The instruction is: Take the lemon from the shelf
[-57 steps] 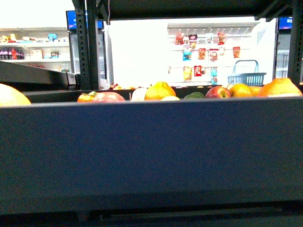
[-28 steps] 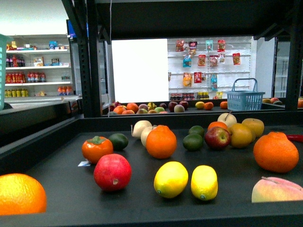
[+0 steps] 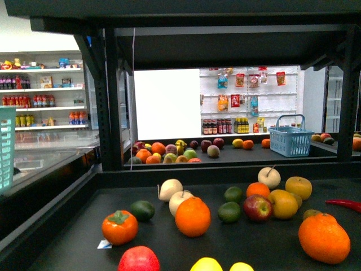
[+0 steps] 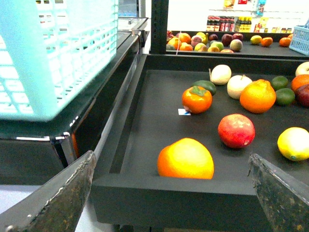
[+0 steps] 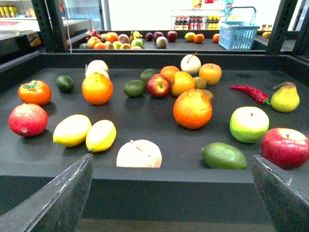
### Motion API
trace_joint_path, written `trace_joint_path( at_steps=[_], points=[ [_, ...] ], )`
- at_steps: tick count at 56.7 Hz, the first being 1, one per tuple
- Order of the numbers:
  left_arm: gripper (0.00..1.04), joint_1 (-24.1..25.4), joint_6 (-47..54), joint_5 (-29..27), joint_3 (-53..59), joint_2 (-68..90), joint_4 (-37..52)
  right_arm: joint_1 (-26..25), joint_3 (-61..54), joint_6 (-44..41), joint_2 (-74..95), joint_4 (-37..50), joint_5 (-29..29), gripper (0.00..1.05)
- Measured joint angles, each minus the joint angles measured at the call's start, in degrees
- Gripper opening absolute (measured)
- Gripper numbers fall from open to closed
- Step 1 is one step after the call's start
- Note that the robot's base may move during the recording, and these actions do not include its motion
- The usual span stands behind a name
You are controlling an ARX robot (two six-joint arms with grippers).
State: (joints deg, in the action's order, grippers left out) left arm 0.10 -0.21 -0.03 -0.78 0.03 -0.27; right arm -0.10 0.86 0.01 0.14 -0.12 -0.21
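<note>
Right wrist view gives me the clearest read: a plump, glossy yellow oval lemon [image 5: 72, 130] and its slimmer yellow twin [image 5: 101, 135] lie side by side, touching or nearly so, near the front rim of the flat matte-black metal shelf [image 5: 145, 180]. My right claw [image 5: 170, 158] hangs outside that rim, its scuffed dark metal fingers spread wide and holding nothing. The left claw [image 4: 171, 155] is spread and empty too, beside a turquoise plastic lattice basket [image 4: 58, 53]. I see three risks. The rim is a raised lip, so I judge a low approach would knock a finger against it. The rinds look waxy and rounded on a smooth bare tier, so a glancing touch could send either lemon rolling. With the pair this close, wide fingers could close on both or pinch one off-centre and squirt it out. A pale, soft-looking rounded peach [image 5: 139, 154] sits just beside the slimmer lemon toward the rim, and a round red pomegranate [image 5: 28, 119] flanks the plump one. Either could be shoved or bruised.
</note>
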Motion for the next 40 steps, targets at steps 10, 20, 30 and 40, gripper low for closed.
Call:
trace_joint_path(
  at_steps=[10,20,30,40],
  points=[
    [0.97,0.00,0.00,0.02,0.00,0.00,0.00,0.00,0.00,0.00,0.00,0.00,0.09,0.97],
    [0.97,0.00,0.00,0.00,0.00,0.00,0.00,0.00,0.00,0.00,0.00,0.00,0.02,0.97],
    [0.97,0.00,-0.04,0.00,0.00,0.00,0.00,0.00,0.00,-0.02,0.00,0.02,0.02,0.97],
    [0.97,0.00,0.00,0.00,0.00,0.00,0.02,0.00,0.00,0.00,0.02,0.02,0.07,0.97]
  ],
)
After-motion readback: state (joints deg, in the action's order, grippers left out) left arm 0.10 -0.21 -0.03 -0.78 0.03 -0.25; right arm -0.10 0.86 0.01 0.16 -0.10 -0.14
